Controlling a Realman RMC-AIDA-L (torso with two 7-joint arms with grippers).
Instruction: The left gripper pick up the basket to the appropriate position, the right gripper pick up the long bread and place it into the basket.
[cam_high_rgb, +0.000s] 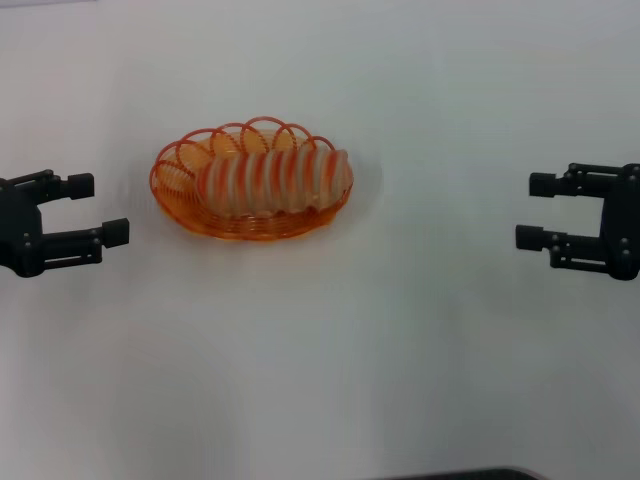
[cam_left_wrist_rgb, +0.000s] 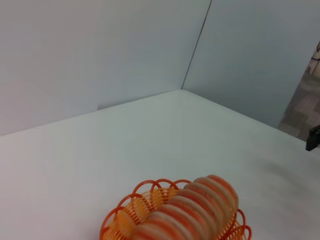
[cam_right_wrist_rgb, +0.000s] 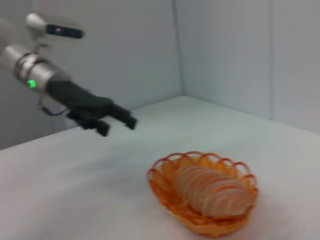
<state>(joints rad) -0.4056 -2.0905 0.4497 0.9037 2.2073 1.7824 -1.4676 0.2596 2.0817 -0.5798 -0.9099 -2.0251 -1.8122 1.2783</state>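
The orange wire basket (cam_high_rgb: 180, 170) stands on the white table left of centre. The long bread (cam_high_rgb: 275, 181), tan with orange-red stripes, lies lengthwise inside it. My left gripper (cam_high_rgb: 98, 209) is open and empty, off to the left of the basket and apart from it. My right gripper (cam_high_rgb: 536, 211) is open and empty at the far right. The left wrist view shows the basket (cam_left_wrist_rgb: 131, 211) with the bread (cam_left_wrist_rgb: 195, 209) in it. The right wrist view shows the basket (cam_right_wrist_rgb: 165, 187), the bread (cam_right_wrist_rgb: 212, 191) and the left gripper (cam_right_wrist_rgb: 117, 125) beyond them.
The white table (cam_high_rgb: 330, 350) stretches wide around the basket. Grey walls meet in a corner (cam_left_wrist_rgb: 182, 86) behind the table. A dark edge (cam_high_rgb: 460, 474) shows at the bottom of the head view.
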